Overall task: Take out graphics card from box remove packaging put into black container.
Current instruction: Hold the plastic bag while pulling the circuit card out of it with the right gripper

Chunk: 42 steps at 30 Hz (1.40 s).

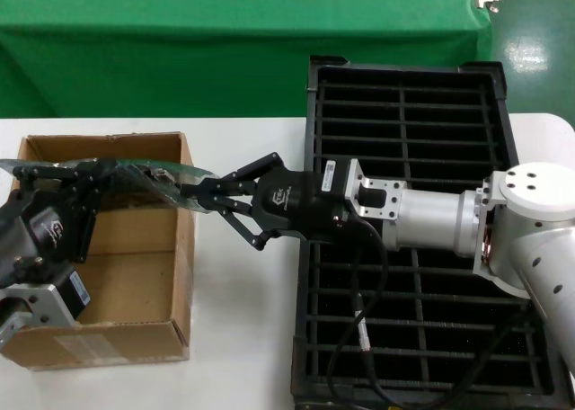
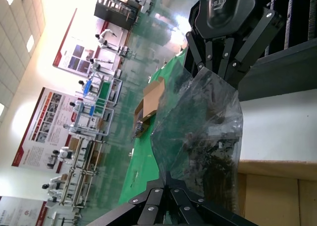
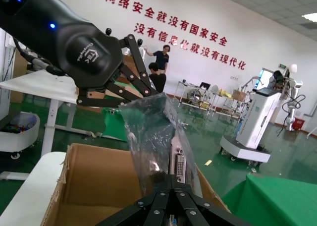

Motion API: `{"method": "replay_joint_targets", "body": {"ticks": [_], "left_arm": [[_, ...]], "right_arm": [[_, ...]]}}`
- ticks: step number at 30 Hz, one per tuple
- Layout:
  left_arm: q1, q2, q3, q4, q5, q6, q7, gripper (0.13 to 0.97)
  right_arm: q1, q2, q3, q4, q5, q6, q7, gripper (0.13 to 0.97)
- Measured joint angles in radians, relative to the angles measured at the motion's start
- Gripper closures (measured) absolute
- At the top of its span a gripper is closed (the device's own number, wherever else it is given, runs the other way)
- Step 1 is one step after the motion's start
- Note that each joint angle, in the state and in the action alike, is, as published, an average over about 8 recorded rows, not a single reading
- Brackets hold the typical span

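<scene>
The graphics card (image 3: pixel 179 165) is inside the crinkly packaging (image 1: pixel 148 176) and hangs level above the cardboard box (image 1: pixel 184 248). Its silver bracket with a white port faces my right gripper. My left gripper (image 1: pixel 106 171) is over the box and is shut on the far end of the packaging (image 2: pixel 198 132). My right gripper (image 1: pixel 191 195) reaches in from the right and is shut on the bracket end of the card. In the right wrist view my right gripper (image 3: pixel 173 182) shows near and the left gripper (image 3: pixel 148 90) behind the packaging (image 3: pixel 148 137). The black container (image 1: pixel 404 113) lies under my right arm.
A green-draped table (image 1: pixel 180 41) stands behind the white table (image 1: pixel 243 338). A black cable (image 1: pixel 355 338) from my right arm hangs over the container's slots. The box stands at the white table's left, with its front wall near the table's front edge.
</scene>
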Motion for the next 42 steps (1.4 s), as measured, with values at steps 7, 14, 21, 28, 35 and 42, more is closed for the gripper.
{"method": "replay_joint_targets", "body": {"ticks": [7, 14, 21, 28, 35, 42], "left_arm": [[0.0, 0.0, 0.0, 0.0, 0.0, 0.0, 0.0, 0.958], [0.0, 0.0, 0.0, 0.0, 0.0, 0.0, 0.0, 0.958], [0.0, 0.0, 0.0, 0.0, 0.0, 0.0, 0.0, 0.958], [0.0, 0.0, 0.0, 0.0, 0.0, 0.0, 0.0, 0.958], [0.0, 0.0, 0.0, 0.0, 0.0, 0.0, 0.0, 0.958], [0.0, 0.0, 0.0, 0.0, 0.0, 0.0, 0.0, 0.958]], "right_arm": [[0.049, -0.028, 0.019, -0.106, -0.005, -0.01, -0.035, 0.961], [0.091, -0.054, 0.044, -0.209, -0.006, -0.017, -0.071, 0.962], [0.099, -0.062, 0.054, -0.235, -0.017, -0.031, -0.07, 0.962], [0.075, -0.061, 0.048, -0.19, -0.032, -0.045, -0.036, 0.962], [0.069, -0.063, 0.049, -0.179, -0.039, -0.053, -0.024, 0.962], [0.085, -0.066, 0.056, -0.208, -0.042, -0.061, -0.034, 0.952]]}}
